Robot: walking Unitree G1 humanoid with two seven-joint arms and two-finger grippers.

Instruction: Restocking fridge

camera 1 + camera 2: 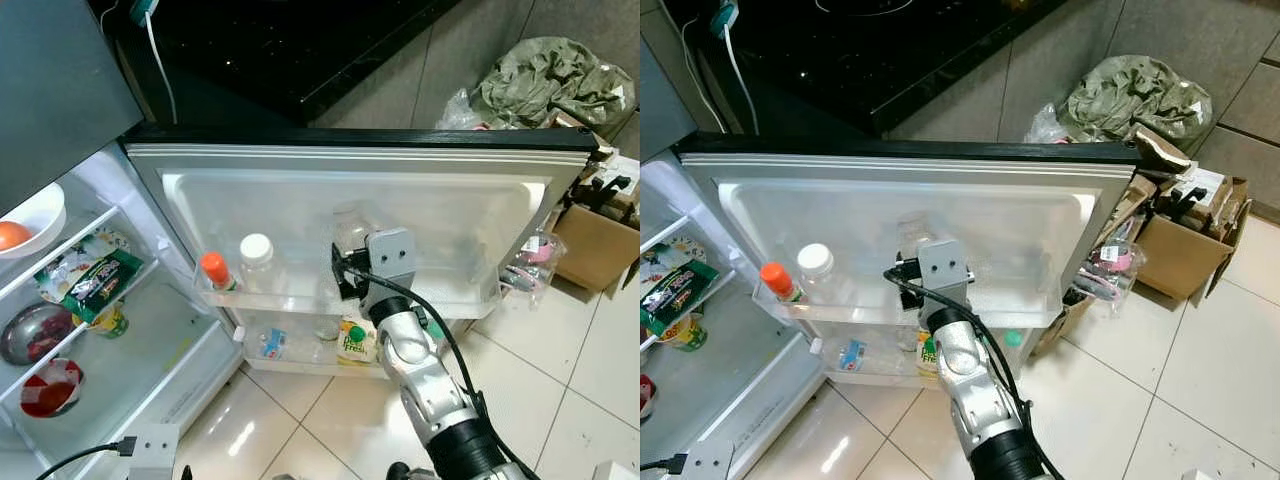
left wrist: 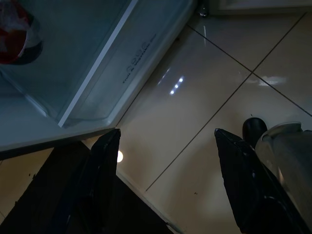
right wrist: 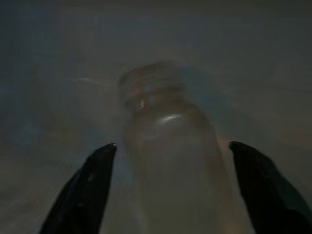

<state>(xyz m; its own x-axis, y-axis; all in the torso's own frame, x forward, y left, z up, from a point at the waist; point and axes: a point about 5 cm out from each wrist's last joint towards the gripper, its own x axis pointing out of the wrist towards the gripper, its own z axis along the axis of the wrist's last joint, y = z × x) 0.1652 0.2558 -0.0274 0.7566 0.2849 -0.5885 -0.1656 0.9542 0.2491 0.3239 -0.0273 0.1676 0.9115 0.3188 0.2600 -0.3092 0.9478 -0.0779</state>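
Right gripper (image 3: 170, 187) has its two black fingers spread on either side of a clear bottle (image 3: 165, 141), which stands between them in the upper door shelf (image 1: 460, 300) of the open fridge door (image 1: 350, 190). Whether the pads touch the bottle's sides cannot be told; a narrow gap seems to show on each side. Seen from the head, the bottle sits near the middle of the shelf, with a white-capped bottle (image 1: 257, 262) at about nine o'clock from it and an orange-capped bottle (image 1: 216, 270) further along the same line. At six o'clock, on the lower shelf, stands a yellow and green carton (image 1: 356, 341).

If this is a release, I would draw the wrist straight back along the fingers, keeping them wide so neither clips the bottle and tips it toward its neighbour.

Left gripper (image 2: 165, 185) hangs idle, fingers apart, above the tiled floor (image 2: 204, 97).
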